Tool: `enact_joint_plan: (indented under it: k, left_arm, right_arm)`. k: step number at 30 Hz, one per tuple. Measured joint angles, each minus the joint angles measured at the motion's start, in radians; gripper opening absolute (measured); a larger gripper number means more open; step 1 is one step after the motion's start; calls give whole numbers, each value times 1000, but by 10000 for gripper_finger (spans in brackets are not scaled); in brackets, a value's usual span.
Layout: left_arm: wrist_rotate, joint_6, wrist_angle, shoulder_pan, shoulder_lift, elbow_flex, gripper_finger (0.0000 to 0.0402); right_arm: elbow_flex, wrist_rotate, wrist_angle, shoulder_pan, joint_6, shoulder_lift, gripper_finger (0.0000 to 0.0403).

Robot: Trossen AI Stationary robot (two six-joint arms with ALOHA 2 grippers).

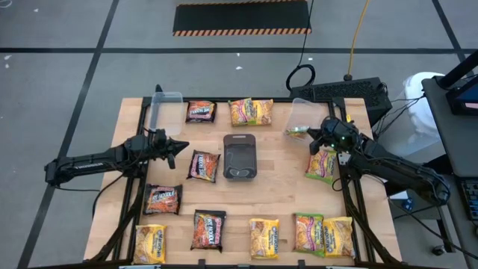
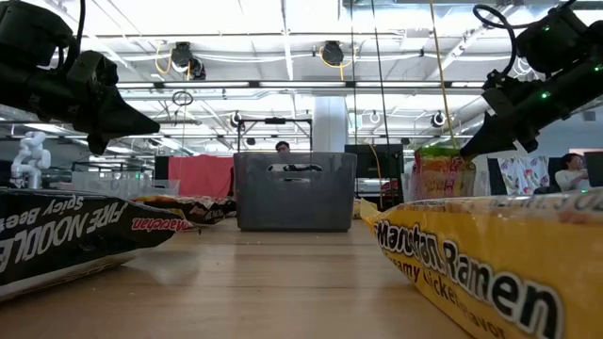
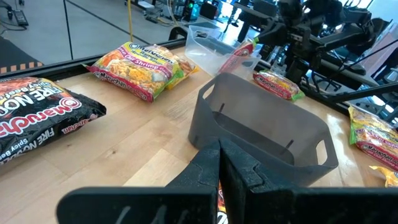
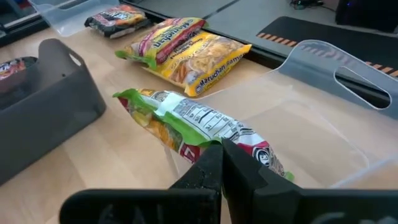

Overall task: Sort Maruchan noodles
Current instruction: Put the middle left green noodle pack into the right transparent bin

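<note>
Right gripper [image 4: 221, 163] fingers are pinched on the trailing edge of a green-edged packet [image 4: 186, 121], which hangs over the rim of the clear tub [image 1: 302, 113] at the table's far right. Left gripper [image 1: 181, 145] hovers with its fingers together, holding nothing, just left of a dark packet [image 1: 202, 165] beside the grey tray [image 1: 240, 157]. The other Maruchan noodles lie scattered: three along the far edge [image 1: 251, 111], one near the right arm [image 1: 321, 164], a row along the near edge [image 1: 264, 237], more at left [image 1: 163, 199]. Handling judgement: light, crinkly, slick film over a brittle brick (squeezing the middle probably cracks the noodles). Best hold looks like the crimped end seam or a short edge, where the film is flat and doubled; flat-lying packets may skid on the wood when nudged.
</note>
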Motion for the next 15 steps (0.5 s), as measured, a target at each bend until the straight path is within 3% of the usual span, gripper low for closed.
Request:
enact_joint_plan:
  k: [10,15]
  left_arm:
    - [0,0,0,0,0,0,6]
    - [0,0,0,0,0,0,6]
  right_arm:
    - [0,-33,5,17,-7,0,0]
    - [4,-102,43,17,2,0,0]
